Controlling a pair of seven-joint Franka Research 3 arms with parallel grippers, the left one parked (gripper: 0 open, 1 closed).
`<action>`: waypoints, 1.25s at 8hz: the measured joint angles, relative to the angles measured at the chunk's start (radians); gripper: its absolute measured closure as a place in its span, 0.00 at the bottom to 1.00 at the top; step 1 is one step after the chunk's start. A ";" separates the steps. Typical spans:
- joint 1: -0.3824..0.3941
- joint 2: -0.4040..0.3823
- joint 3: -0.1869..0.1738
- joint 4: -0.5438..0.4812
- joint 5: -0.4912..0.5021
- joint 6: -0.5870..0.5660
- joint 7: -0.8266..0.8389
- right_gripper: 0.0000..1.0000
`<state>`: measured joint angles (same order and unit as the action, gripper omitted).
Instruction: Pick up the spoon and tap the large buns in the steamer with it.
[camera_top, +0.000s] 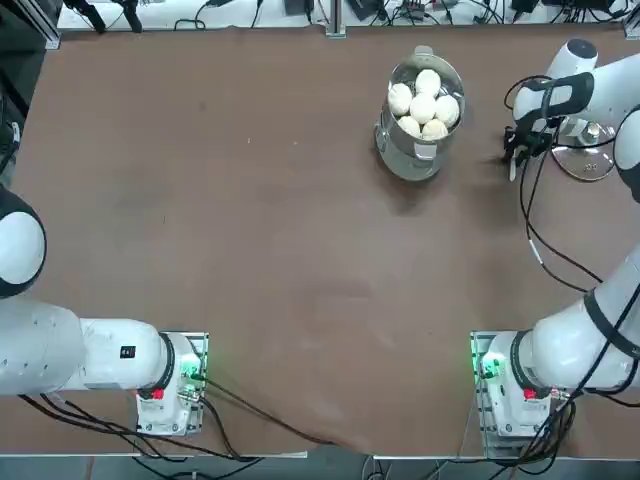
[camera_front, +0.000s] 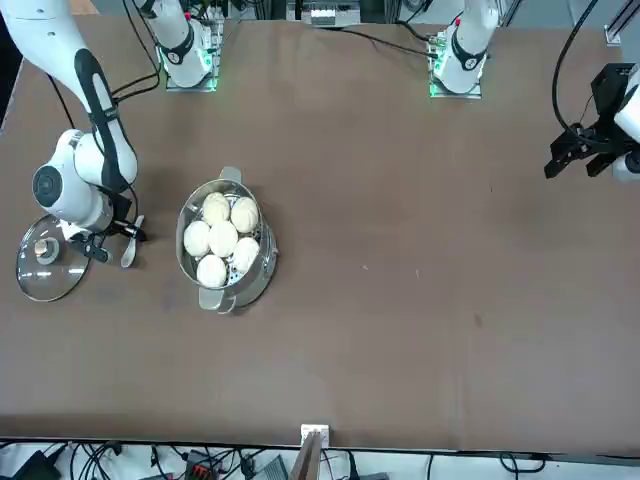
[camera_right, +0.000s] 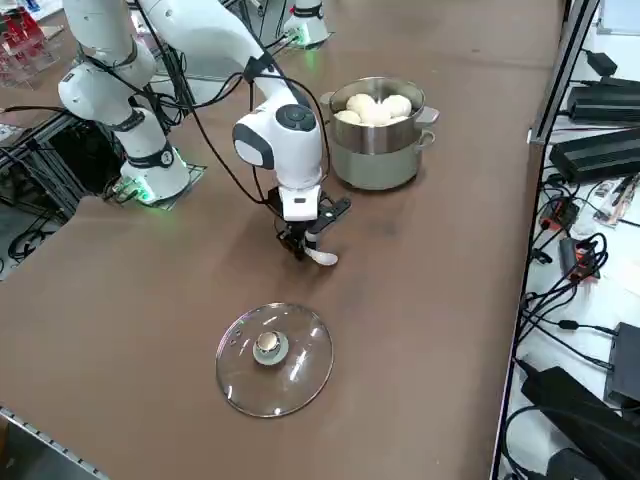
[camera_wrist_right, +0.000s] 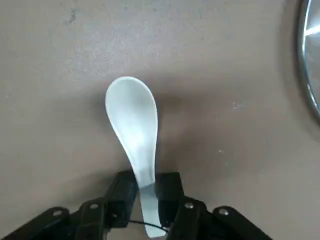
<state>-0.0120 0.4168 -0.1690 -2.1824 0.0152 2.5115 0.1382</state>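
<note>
**Robot's fingers close around the white spoon beside the pot of buns**

The white spoon (camera_wrist_right: 132, 117) has its round bowl sticking out past the fingers. In the front view, it is at the left of the frame. Its bowl points down toward the bottom edge, leaning a tiny bit left, and its handle goes up into the fingers. The long way of the spoon runs almost straight up and down there. In the right side view, near the middle of the frame, the bowl points down and to the right.

The right gripper (camera_wrist_right: 147, 194) has its two fingers closing around the spoon's handle, one on each side. The end of the handle pokes out behind them, and the bowl is out in front.

The shiny steamer (camera_top: 409, 157) stands on the brown desk (camera_top: 270, 250), in the upper part of the top view, right of the middle. Six round, white buns (camera_top: 423, 107) sit close together inside it, and little holes show in the metal under them in the front view. In that view, one handle is at the pot's top and one at its bottom.

The round glass lid (camera_right: 275, 360) lies flat on the desk, with its knob up, in the lower left part of the right side view. It is apart from the pot.
</note>
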 joint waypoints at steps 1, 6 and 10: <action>0.000 0.000 0.000 0.000 0.000 0.000 0.000 0.68; 0.000 0.000 0.001 0.003 0.000 -0.003 0.000 0.83; -0.001 0.000 0.001 0.005 0.000 -0.007 0.000 0.83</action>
<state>-0.0128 0.4166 -0.1684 -2.1773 0.0155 2.5047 0.1382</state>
